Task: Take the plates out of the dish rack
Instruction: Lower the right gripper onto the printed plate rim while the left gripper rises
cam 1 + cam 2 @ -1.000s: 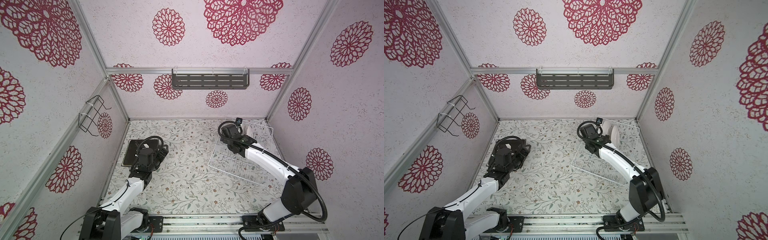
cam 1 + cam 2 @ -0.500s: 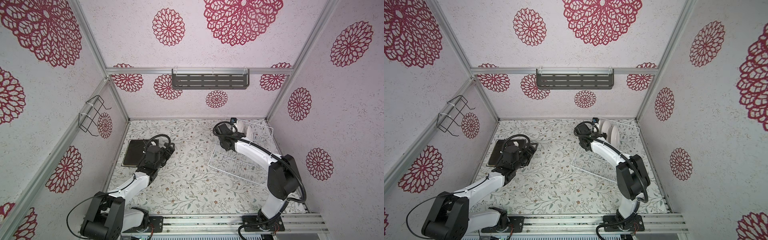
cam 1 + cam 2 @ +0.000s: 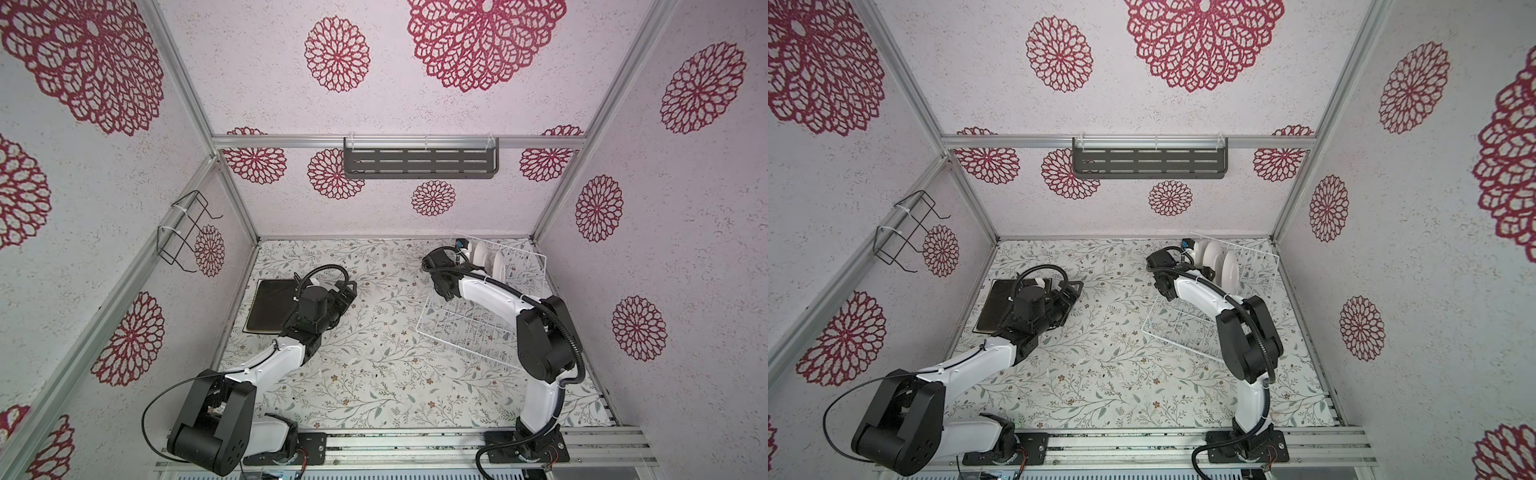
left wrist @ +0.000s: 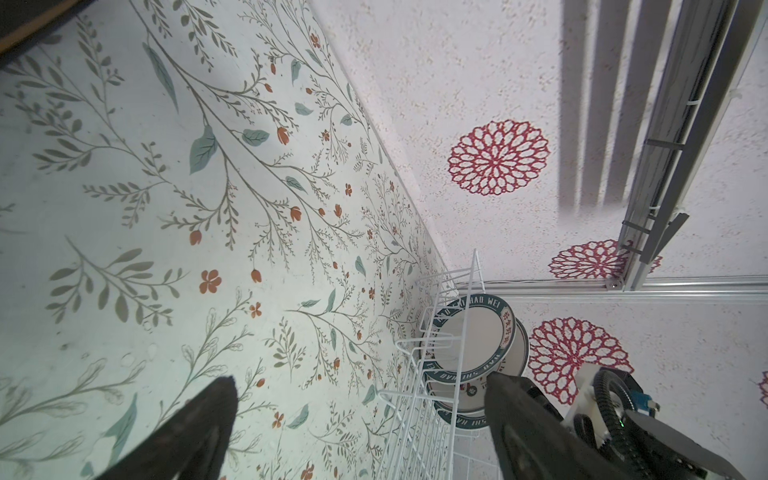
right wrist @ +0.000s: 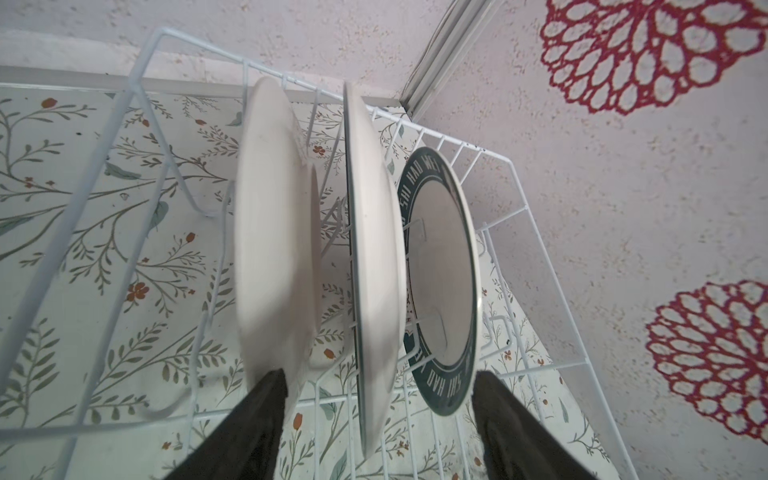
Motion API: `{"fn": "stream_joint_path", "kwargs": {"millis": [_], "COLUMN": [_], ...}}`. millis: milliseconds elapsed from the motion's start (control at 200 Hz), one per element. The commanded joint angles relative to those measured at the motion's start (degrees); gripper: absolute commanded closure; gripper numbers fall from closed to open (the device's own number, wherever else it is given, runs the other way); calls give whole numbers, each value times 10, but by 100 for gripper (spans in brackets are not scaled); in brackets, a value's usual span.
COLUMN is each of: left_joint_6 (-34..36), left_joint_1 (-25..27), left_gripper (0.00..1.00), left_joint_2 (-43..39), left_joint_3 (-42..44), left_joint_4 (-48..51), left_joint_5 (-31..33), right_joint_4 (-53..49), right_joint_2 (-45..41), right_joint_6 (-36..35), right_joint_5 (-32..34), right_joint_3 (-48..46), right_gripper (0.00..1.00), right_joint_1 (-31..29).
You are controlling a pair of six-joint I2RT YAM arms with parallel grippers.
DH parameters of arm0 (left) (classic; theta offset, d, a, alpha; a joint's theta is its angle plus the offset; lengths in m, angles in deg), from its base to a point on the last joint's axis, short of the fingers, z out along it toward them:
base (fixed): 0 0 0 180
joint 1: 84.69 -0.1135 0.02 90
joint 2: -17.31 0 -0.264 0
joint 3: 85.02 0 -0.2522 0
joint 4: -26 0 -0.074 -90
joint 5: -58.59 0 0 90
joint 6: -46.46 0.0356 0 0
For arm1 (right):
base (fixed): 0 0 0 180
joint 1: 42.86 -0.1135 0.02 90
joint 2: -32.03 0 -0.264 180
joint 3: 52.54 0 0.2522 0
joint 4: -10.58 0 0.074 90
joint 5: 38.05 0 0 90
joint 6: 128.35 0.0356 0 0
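The white wire dish rack (image 3: 420, 328) (image 3: 1144, 330) stands on the floral floor at the right. Three round white plates stand on edge at its far end (image 3: 484, 255) (image 3: 1214, 254). My right gripper (image 3: 468, 262) (image 5: 380, 415) is at their near edges, closing. One of its fingers (image 5: 257, 415) lies against the nearest plate (image 5: 274, 228). The middle plate (image 5: 374, 249) and the teal-rimmed plate (image 5: 440, 270) sit between the jaws. A square black plate (image 3: 268, 303) (image 3: 998, 303) lies flat at the left. My left gripper (image 3: 349, 291) (image 4: 361, 399) hovers open and empty just right of it.
A dark grey slotted shelf (image 3: 419, 162) hangs on the back wall. A small black wire holder (image 3: 183, 232) is fixed to the left wall. An aluminium rail (image 3: 415, 444) runs along the front edge. Both arm bases sit on it.
The right gripper has reached to the rack's far end and its jaws have narrowed around the plates; the nearest plate looks blurred. The left gripper has moved right, off the black plate.
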Motion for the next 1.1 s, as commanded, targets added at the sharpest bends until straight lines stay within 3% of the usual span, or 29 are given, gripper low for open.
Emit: {"fn": "stream_joint_path", "kwargs": {"millis": [0, 275, 1096], "left_joint_6": [1, 1, 0], "left_joint_1": [7, 15, 25], "left_gripper": [3, 3, 3], "left_joint_2": [9, 18, 27], "left_joint_3": [-12, -21, -25], "left_joint_4": [-15, -15, -21], "left_joint_5": [0, -1, -4], "right_joint_4": [-5, 10, 54], "right_joint_2": [2, 3, 35], "right_joint_6": [-8, -14, -34], "right_joint_5": [15, -2, 8], "right_joint_3": [13, 8, -7], "right_gripper": [30, 32, 61], "right_joint_1": [10, 16, 42]}}
